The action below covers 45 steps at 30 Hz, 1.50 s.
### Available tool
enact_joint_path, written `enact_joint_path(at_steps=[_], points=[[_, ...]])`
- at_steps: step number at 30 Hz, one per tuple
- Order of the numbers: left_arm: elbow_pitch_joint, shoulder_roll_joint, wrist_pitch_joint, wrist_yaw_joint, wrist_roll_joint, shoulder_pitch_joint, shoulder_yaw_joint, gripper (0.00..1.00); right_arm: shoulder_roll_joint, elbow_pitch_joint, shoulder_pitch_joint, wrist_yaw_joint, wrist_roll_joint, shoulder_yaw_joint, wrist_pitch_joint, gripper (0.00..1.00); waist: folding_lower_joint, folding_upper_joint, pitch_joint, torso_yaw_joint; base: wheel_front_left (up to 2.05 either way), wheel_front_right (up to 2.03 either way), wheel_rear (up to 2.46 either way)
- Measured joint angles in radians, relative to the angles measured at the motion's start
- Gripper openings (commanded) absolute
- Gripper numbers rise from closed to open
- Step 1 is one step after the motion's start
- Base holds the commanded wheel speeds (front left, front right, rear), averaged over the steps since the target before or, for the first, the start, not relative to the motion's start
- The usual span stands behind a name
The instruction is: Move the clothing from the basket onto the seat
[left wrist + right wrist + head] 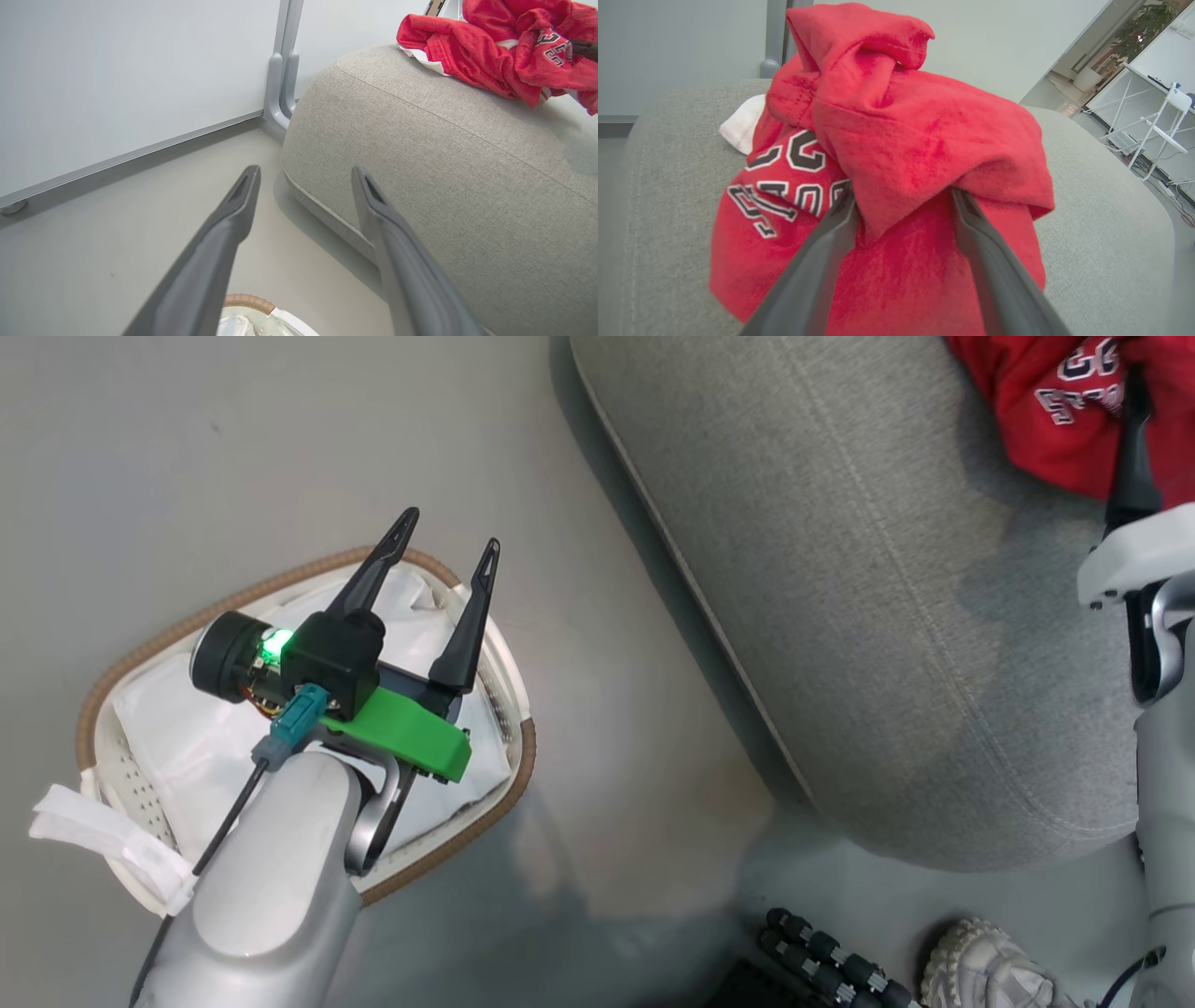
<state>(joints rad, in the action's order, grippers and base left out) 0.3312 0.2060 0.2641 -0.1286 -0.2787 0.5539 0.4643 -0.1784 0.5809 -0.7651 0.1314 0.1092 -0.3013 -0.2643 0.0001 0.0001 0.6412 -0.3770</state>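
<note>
The left gripper (451, 528) is seen with its two dark fingers spread wide, carried on a pale forearm (271, 887) angled upward. The right gripper (903, 192) is likewise shown with fingers parted.

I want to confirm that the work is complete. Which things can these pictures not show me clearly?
Head view: the left pincer and its arm cover the middle of the basket, hiding part of its bottom.
Head view: the clothing is cut off by the top and right edges.
Right wrist view: a red fold covers the tips of the right pincer; whether cloth hangs on them is unclear.
</note>
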Motion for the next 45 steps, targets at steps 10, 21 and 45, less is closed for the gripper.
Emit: enact_joint_path(at_steps=[10,21,45], points=[[0.012,-0.069,0.0,0.0,-0.005,-0.081,-0.061,1.0,-0.005,-0.153,0.147,0.0,-0.047,0.072,0.0,1.0,0.0,0.0,-0.137,-0.004,0.0,0.0,0.0],[0.032,-0.13,0.0,0.0,0.014,-0.182,-0.166,1.0,0.003,-0.229,0.235,0.0,-0.123,0.196,0.0,1.0,-0.0001,0.0,-0.283,0.067,0.0,0.0,0.0],[0.097,-0.155,0.0,0.016,0.08,-0.346,-0.471,1.0,0.102,-0.158,0.371,0.0,-0.188,0.322,0.0,1.0,-0.0001,0.0,-0.492,0.337,0.0,0.0,0.0]])
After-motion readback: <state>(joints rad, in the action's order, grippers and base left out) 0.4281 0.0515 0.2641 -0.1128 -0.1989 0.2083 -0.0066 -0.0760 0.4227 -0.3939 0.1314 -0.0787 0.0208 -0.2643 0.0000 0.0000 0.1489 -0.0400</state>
